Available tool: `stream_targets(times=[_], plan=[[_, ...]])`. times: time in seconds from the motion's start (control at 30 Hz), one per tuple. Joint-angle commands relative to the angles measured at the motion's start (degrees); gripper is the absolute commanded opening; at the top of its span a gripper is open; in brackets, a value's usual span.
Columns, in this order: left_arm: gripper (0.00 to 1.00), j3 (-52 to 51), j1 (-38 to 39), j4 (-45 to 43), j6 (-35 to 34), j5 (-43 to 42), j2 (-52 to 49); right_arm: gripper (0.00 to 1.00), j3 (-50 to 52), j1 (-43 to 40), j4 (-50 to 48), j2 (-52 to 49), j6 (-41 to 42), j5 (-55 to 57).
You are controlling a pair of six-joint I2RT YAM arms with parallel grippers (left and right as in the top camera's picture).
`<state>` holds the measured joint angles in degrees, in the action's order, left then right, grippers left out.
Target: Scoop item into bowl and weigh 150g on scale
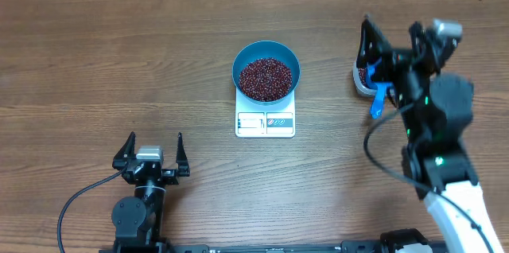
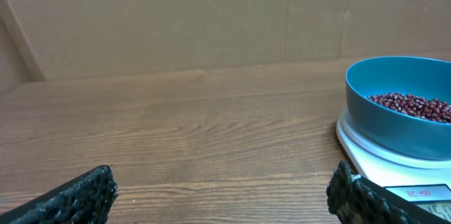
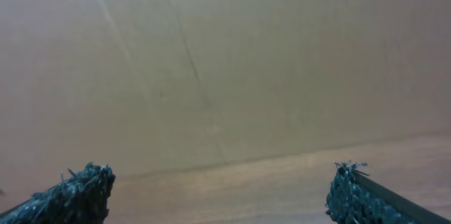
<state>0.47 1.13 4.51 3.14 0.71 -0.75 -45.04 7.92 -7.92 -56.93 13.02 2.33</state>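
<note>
The blue bowl (image 1: 245, 60) stands on the white scale (image 1: 265, 123) at the table's middle, holding a layer of dark red-brown beans (image 1: 266, 78). The left wrist view shows the bowl (image 2: 394, 131), the beans (image 2: 414, 106) and the scale (image 2: 366, 155) at the right. My left gripper (image 1: 156, 138) rests open near the front left, well apart from the scale, with nothing between its fingers (image 2: 222, 194). My right gripper (image 1: 390, 30) is raised at the right, open and empty (image 3: 222, 190), above a clear tub.
The clear tub (image 1: 362, 80) with some beans sits at the right, partly hidden by my right arm. A small blue scoop (image 1: 378, 99) lies in it, its handle over the near edge. A cardboard wall (image 2: 211, 20) stands behind the table.
</note>
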Motion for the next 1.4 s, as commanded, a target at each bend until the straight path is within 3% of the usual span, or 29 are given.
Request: stream_targets(times=[0.0,0.27,0.73,0.87,1.03,1.37], plan=[[1.0,-0.2,0.17,-0.07,0.72,0.31,0.5,1.0,7.3,0.22,-3.58,5.4,-0.92,-0.55],[0.99,-0.2,0.17,-0.07,0.72,0.31,0.5,1.0,23.34,-0.07,-11.67,18.84,-1.18,-0.31],[1.0,-0.2,0.17,-0.07,0.72,0.31,0.5,1.0,44.68,-0.17,-11.3,45.24,-2.69,-0.35],[0.99,-0.2,0.17,-0.07,0.7,0.33,0.5,1.0,44.59,-0.22,-2.25,51.43,-3.98,-0.22],[1.0,-0.2,0.17,-0.07,0.72,0.31,0.5,1.0,44.59,-0.22,5.09,56.89,-11.3,-2.82],[0.99,-0.2,0.17,-0.07,0.72,0.33,0.5,1.0,44.59,-0.22,11.8,56.76,-17.49,-3.98]])
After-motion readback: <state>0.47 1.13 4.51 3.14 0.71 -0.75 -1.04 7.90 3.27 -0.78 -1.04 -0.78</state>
